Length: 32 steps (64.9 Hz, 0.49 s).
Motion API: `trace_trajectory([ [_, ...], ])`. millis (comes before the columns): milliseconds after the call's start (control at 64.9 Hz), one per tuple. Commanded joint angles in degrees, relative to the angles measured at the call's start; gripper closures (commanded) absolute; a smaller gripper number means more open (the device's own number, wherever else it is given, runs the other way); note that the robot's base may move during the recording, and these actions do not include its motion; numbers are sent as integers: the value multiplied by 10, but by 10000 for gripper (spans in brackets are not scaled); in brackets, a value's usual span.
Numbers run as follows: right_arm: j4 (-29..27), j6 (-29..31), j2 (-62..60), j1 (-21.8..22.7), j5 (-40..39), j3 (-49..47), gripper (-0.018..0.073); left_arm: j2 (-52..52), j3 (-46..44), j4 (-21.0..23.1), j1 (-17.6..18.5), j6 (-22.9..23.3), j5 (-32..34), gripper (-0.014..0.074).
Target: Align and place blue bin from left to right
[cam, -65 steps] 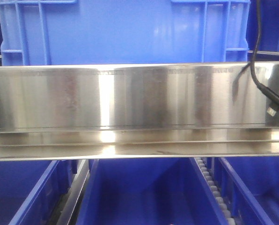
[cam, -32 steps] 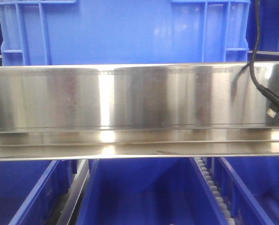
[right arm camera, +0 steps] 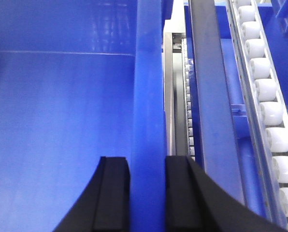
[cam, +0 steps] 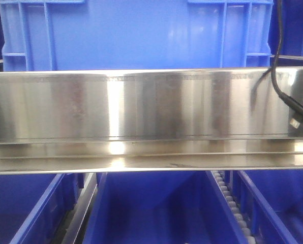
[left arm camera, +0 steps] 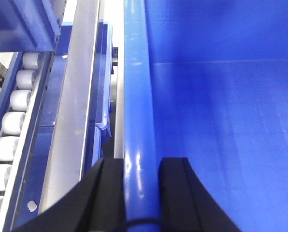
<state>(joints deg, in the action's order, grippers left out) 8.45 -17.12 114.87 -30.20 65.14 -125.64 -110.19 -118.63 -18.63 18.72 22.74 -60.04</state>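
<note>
In the left wrist view, the left claw (left arm camera: pixel 141 166) sits at the bottom edge of the frame. Its two black fingers (left arm camera: pixel 111 193) are pressed against either side of the rim of the blue bin (left arm camera: pixel 221 121), clamped on it. From there the rim runs straight up the frame, with the bin's smooth inner wall filling the right half. To the left lie a grey rail (left arm camera: pixel 76 96) and a row of white rollers (left arm camera: pixel 13 121).

The right wrist view mirrors this. The right claw (right arm camera: pixel 147 166) is closed on the bin's opposite rim at the bottom of the frame, one finger on each face. The blue bin (right arm camera: pixel 62 121) interior fills the left half, and a dark rail (right arm camera: pixel 209 96) and a roller track (right arm camera: pixel 269 111) run up the right side.

In the front view, blue tubs (cam: pixel 151 213) fill the bottom of the frame. Above them a polished steel beam (cam: pixel 141 107) crosses the full width. A black cable (cam: pixel 278 66) hangs over its right end. Behind and above the beam the blue bin (cam: pixel 136 35) shows its flat side wall and ribbed corners, spanning most of the top of the frame.
</note>
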Motion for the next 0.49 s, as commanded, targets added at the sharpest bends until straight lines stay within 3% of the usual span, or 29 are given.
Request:
trace_trajectory([
  [0, 7, 1, -2, 1, 0, -6, 628, 1, -3, 1, -2, 4, 3, 708],
  [477, 32, -4, -3, -11, 36, -64, 629, 15, -22, 1, 0, 15, -7, 708],
])
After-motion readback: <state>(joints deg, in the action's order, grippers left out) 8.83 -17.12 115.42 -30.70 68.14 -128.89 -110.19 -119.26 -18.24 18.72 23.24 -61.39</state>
